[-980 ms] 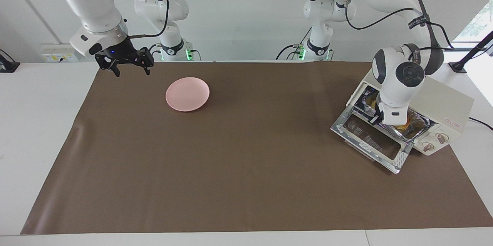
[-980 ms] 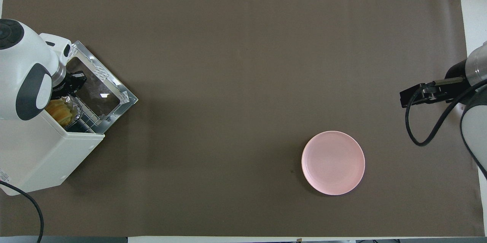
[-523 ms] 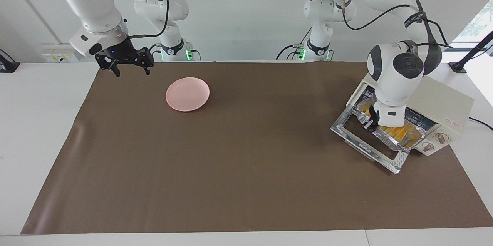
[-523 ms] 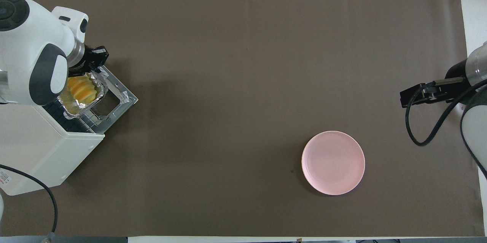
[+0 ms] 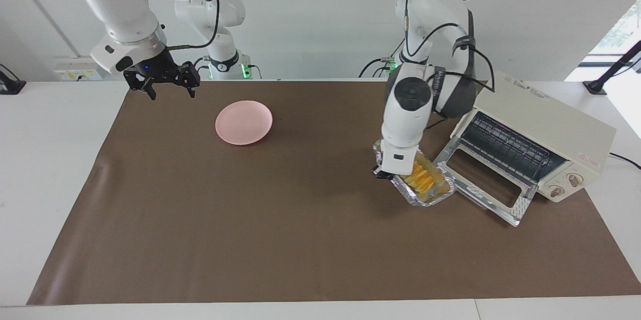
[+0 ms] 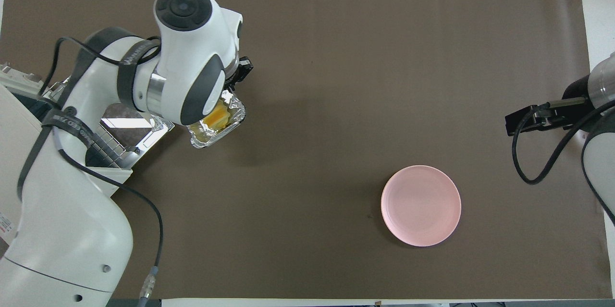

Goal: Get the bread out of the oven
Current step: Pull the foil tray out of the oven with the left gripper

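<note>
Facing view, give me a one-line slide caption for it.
Left gripper carries the foil tray holding the bread clear of the open oven; right gripper waits open.

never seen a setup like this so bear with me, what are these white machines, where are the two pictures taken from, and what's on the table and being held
The white machines are two robot arms, each ending in a two-finger end effector. One picture is taken from across the table, facing the robots; the other looks down from above their own end, so the sides are swapped between them.

A brown mat covers the table. On it sit a pink plate, empty, and a cream toaster oven with its glass door dropped open.

The left end effector is shut on the rim of a crinkled foil tray, which holds the yellow bread. The tray is out of the oven, beside the open door, over the mat.

The right end effector is open, holds nothing and waits over the mat's side near the plate.
</note>
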Action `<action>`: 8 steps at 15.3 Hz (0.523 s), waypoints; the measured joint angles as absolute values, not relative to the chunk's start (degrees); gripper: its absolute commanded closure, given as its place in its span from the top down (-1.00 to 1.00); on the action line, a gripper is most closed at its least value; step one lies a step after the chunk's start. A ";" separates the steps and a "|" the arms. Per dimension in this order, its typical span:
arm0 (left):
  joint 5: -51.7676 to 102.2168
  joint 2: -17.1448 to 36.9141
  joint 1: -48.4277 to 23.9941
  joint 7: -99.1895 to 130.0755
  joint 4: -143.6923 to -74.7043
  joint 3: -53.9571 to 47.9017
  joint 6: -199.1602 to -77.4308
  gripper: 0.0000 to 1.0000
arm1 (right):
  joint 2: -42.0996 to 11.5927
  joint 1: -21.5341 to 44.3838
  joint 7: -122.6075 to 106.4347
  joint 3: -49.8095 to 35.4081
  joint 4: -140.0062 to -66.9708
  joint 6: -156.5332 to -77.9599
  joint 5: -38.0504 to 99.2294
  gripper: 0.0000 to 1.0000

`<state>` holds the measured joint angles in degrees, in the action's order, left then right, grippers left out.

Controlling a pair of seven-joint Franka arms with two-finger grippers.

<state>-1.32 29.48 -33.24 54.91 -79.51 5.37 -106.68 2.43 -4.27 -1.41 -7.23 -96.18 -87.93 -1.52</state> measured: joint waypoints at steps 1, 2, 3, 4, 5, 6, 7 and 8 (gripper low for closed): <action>-1.39 30.56 -35.04 56.90 -77.84 5.40 -106.27 -1.00 | 2.43 -4.27 -1.41 -7.23 -96.18 -87.93 -1.52 1.00; -1.43 31.18 -36.48 57.84 -76.81 5.39 -105.99 -1.00 | 2.43 -4.27 -1.41 -7.23 -96.18 -87.93 -1.52 1.00; -1.47 31.41 -37.61 58.23 -76.34 5.41 -105.84 -1.00 | 2.43 -4.27 -1.41 -7.23 -96.18 -87.93 -1.52 1.00; -1.83 31.47 -38.60 58.39 -76.12 5.45 -105.74 -1.00 | 2.43 -4.27 -1.41 -7.23 -96.18 -87.93 -1.52 1.00; -2.93 31.47 -39.65 58.39 -76.02 5.42 -105.73 -1.00 | 2.43 -4.27 -1.41 -7.23 -96.18 -87.93 -1.52 1.00; -4.05 31.47 -40.81 58.40 -75.93 5.40 -105.80 -1.00 | 2.43 -4.27 -1.41 -7.23 -96.18 -87.93 -1.52 1.00; -4.62 31.47 -41.81 58.47 -75.81 5.41 -105.82 -1.00 | 2.43 -4.27 -1.41 -7.23 -96.18 -87.93 -1.52 1.00; -4.94 31.47 -42.57 58.48 -75.74 5.37 -105.82 -1.00 | 2.43 -4.27 -1.41 -7.23 -96.18 -87.93 -1.52 1.00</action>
